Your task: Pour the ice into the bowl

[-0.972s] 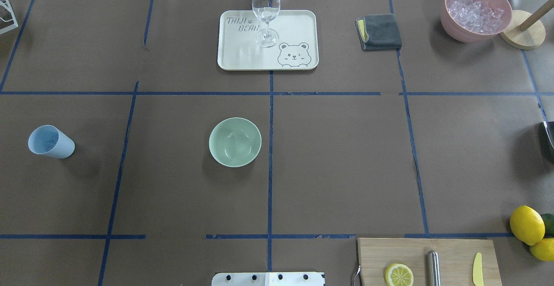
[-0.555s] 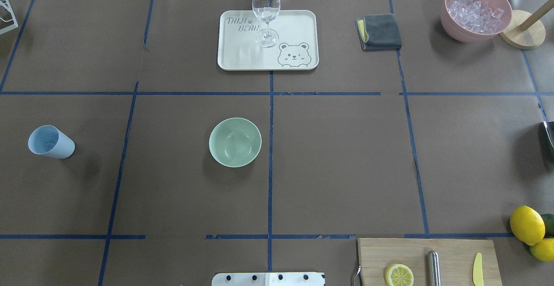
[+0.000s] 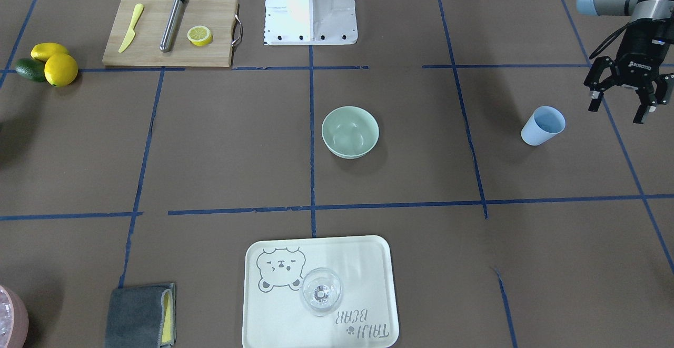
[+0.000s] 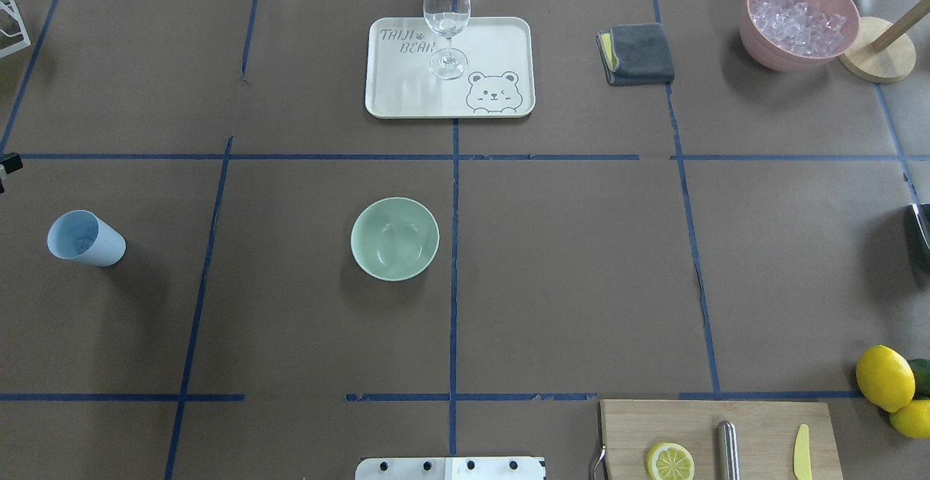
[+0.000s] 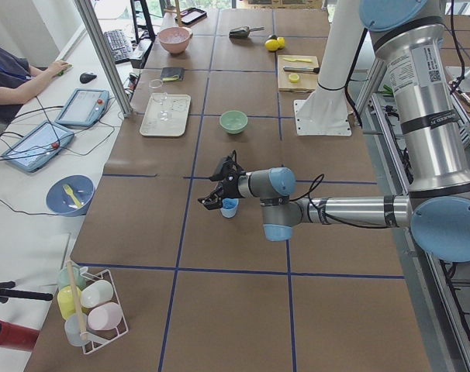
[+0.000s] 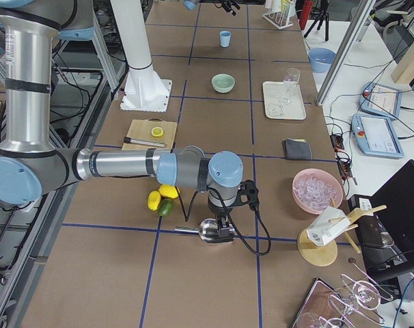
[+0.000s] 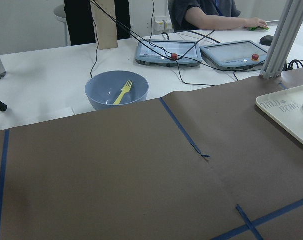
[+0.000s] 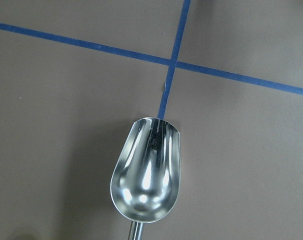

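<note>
TABLE, MIDDAY: My L hand (image 3: 616, 112) hangs w/ fingers spread, gripping nothing. The blue cup (image 3: 543, 125) stands just to its right on the table (image 3: 410, 169); its contents are too small to read. The mint bowl (image 3: 350, 131) sits well apart, further right. Clear cubes (image 4: 799, 19) fill the pink container (image 4: 785, 62), far off. My R hand (image 6: 224, 222) is over a steel scoop (image 8: 146, 180); its fingers are spread.

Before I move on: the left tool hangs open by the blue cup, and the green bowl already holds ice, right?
No: the green bowl is empty, as the overhead view shows. The left tool does hang open by the blue cup.
</note>
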You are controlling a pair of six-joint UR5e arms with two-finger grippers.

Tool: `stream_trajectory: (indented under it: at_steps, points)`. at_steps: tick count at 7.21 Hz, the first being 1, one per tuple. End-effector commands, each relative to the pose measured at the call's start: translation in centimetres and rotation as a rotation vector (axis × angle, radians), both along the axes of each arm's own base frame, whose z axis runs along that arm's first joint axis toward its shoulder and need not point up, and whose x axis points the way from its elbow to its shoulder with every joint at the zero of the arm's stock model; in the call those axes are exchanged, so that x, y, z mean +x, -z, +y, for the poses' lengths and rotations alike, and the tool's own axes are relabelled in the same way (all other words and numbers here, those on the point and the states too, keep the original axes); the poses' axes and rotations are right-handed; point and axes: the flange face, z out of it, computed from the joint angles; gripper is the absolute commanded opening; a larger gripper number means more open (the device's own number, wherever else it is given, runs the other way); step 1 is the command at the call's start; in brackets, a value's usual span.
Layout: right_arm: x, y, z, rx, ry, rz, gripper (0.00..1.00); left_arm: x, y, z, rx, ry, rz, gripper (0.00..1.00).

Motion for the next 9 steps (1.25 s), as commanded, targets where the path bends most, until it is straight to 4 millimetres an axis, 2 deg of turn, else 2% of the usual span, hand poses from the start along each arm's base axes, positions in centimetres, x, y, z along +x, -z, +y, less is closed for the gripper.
stream_trajectory:
  at_steps: [1, 3, 5, 9]
  points:
    - [0.0, -0.4, 0.3, 0.004, -0.001, 0.000, 1.00, 5.9, -0.6, 3.6, -0.017, 0.073, 0.046, 1.00]
    - [0.0, -0.6, 0.5, 0.001, 0.000, 0.000, 1.00, 9.2, -1.2, 6.0, -0.011, 0.127, 0.050, 1.00]
    - [0.0, -0.7, 0.6, -0.001, 0.000, 0.000, 1.00, 10.8, -4.0, 7.8, -0.024, 0.174, 0.033, 1.00]
    - [0.0, -1.1, 0.9, -0.005, 0.003, 0.001, 1.00, 12.2, -5.4, 9.5, -0.009, 0.195, 0.013, 1.00]
